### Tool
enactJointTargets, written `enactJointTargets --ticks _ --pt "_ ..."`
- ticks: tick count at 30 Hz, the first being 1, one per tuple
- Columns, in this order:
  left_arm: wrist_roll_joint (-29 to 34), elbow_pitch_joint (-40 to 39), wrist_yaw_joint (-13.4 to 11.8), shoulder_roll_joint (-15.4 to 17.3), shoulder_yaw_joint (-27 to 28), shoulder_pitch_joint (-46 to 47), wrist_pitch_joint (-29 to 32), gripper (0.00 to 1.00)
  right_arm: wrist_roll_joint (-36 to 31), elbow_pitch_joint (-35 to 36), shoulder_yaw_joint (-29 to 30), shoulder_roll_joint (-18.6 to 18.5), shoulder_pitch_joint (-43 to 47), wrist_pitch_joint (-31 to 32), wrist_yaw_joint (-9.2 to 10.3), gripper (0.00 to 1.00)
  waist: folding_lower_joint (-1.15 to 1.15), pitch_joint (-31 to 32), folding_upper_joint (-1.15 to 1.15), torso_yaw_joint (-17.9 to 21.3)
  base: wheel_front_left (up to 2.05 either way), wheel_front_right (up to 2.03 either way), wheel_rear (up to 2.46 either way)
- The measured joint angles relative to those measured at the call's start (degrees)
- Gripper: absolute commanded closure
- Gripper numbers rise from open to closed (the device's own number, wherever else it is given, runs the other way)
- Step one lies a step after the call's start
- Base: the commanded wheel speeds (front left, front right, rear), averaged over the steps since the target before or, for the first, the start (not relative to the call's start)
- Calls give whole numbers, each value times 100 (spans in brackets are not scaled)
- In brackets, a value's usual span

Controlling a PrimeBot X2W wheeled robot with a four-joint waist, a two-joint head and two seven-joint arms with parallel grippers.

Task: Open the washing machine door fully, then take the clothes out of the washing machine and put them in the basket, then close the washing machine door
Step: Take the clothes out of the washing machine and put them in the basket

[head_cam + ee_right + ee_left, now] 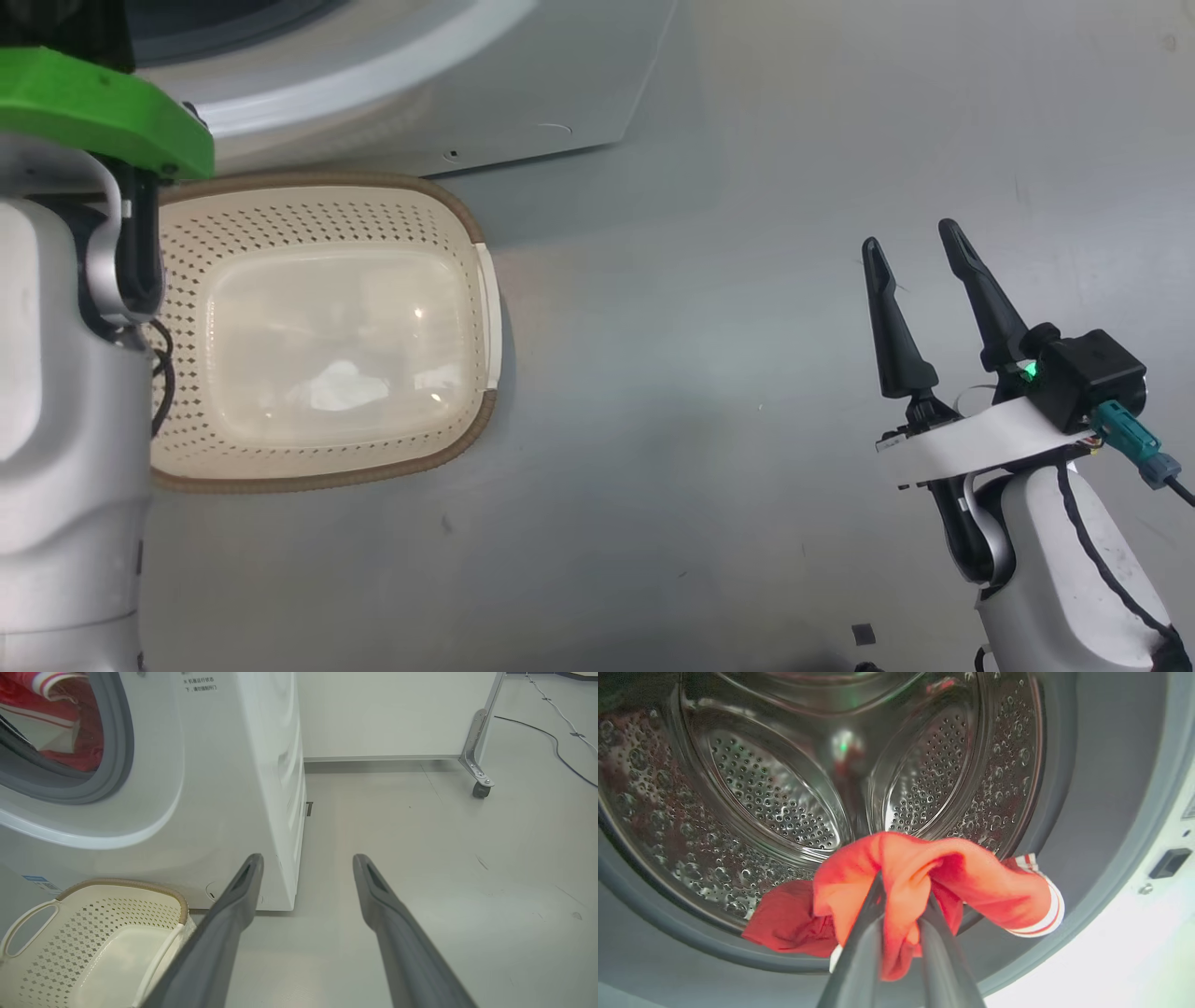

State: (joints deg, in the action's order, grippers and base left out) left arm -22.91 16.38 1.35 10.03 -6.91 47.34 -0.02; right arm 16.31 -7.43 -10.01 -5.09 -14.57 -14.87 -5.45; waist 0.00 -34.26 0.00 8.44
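My left gripper (pixel 901 891) is shut on a bunch of red clothes (pixel 952 877) with a white striped cuff, at the mouth of the washing machine (pixel 224 788). Behind the cloth lies the steel perforated drum (pixel 775 793) inside the grey seal (pixel 1064 812). Red clothes (pixel 60 723) also show in the drum opening in the right wrist view. The cream basket (pixel 308 233) sits on the floor in front of the machine (pixel 523 103) with nothing in it; its handle and rim show too (pixel 28 919). My right gripper (pixel 915 247) hovers open over the floor to the right, holding nothing. The door is out of view.
My left arm's pale forearm (pixel 56 392) with a green part rises at the left beside the basket. Grey floor (pixel 728 392) spreads between basket and right gripper. A wheeled metal frame leg (pixel 479 784) and a cable (pixel 551 742) lie far right.
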Motion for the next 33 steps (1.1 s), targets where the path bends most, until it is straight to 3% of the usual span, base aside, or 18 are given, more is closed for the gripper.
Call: enactJointTargets --ticks 18,33 --pt "263 -811 -211 -172 -98 -1188 -918 100 -182 -151 110 15 507 0 0 0 0 1024 0 -452 0 0 0" --pt "378 -1664 -410 -358 -307 -2238 -1093 100 -235 -214 233 24 1015 0 5 0 0 1767 0 -742 0 0 0"
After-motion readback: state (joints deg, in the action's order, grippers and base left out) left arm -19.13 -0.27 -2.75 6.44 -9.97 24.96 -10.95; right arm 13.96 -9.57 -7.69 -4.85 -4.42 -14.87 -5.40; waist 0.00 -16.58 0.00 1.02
